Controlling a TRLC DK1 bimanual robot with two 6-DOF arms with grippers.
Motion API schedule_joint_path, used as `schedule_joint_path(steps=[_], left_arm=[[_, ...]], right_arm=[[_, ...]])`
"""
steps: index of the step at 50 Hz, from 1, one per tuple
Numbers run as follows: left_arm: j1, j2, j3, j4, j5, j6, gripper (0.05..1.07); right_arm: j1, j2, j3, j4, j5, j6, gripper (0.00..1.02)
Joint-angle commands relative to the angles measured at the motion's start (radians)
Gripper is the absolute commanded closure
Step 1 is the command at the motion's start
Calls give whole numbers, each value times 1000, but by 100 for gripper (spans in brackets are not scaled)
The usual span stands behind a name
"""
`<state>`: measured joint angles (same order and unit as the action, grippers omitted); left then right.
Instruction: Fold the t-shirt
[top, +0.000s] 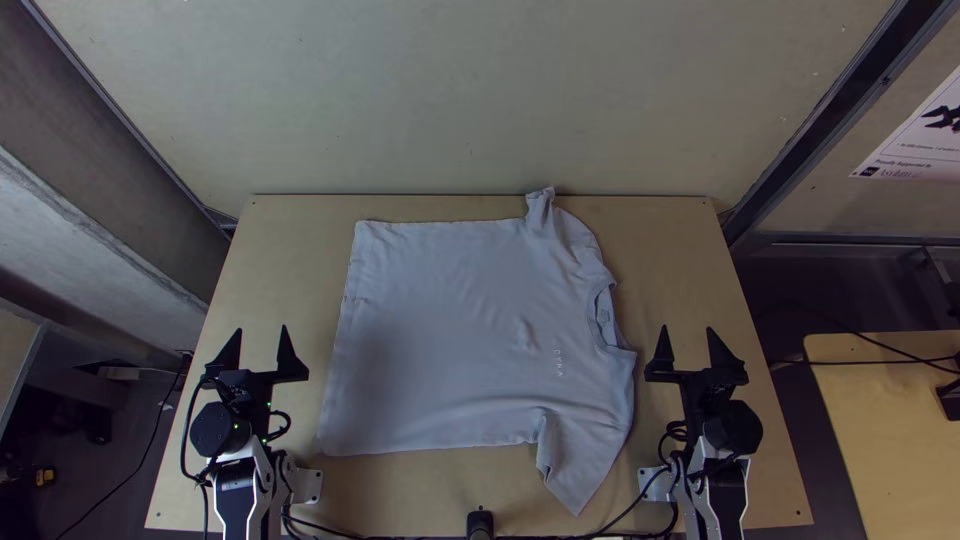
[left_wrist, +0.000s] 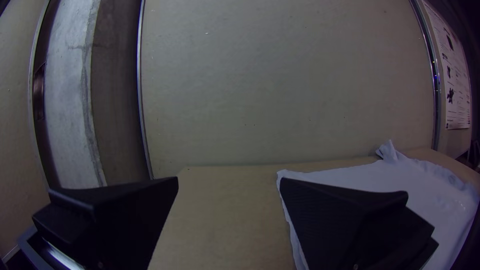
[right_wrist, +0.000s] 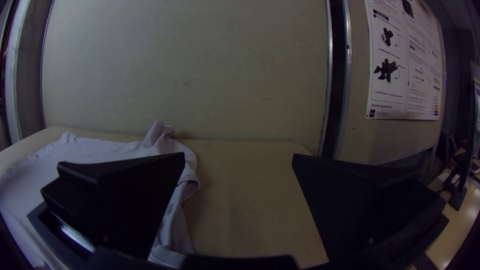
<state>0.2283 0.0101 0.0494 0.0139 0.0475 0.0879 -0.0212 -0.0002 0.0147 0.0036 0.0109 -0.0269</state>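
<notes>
Pale t-shirt (top: 450, 330) lies spread, sleeve (top: 541, 206) at table's (top: 680, 230) far edge, bare wood (top: 300, 300) flanking left claw (top: 262, 328) and right claw (top: 687, 328), both wide

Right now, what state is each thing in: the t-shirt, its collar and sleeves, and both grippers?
T-shirt: spread out, not folded, lightly wrinkled.
Collar: creased, on the side toward the right arm.
Far sleeve: bunched.
Near sleeve: laid out, with creases where it meets the body.
Left gripper: open, holding nothing.
Right gripper: open, holding nothing.
</notes>
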Motion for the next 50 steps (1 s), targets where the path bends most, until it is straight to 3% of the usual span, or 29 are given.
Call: schedule_joint_path(steps=[1, 40, 50], left_arm=[[-6, -10, -46, -19, 2, 18, 10], [-6, -10, -46, -19, 2, 18, 10], [-23, -10, -46, -19, 0, -25, 10]], right_arm=[[-6, -3, -5, -20, 6, 8, 4], [15, -3, -5, -20, 6, 18, 4], [20, -1, -5, -20, 6, 21, 4]])
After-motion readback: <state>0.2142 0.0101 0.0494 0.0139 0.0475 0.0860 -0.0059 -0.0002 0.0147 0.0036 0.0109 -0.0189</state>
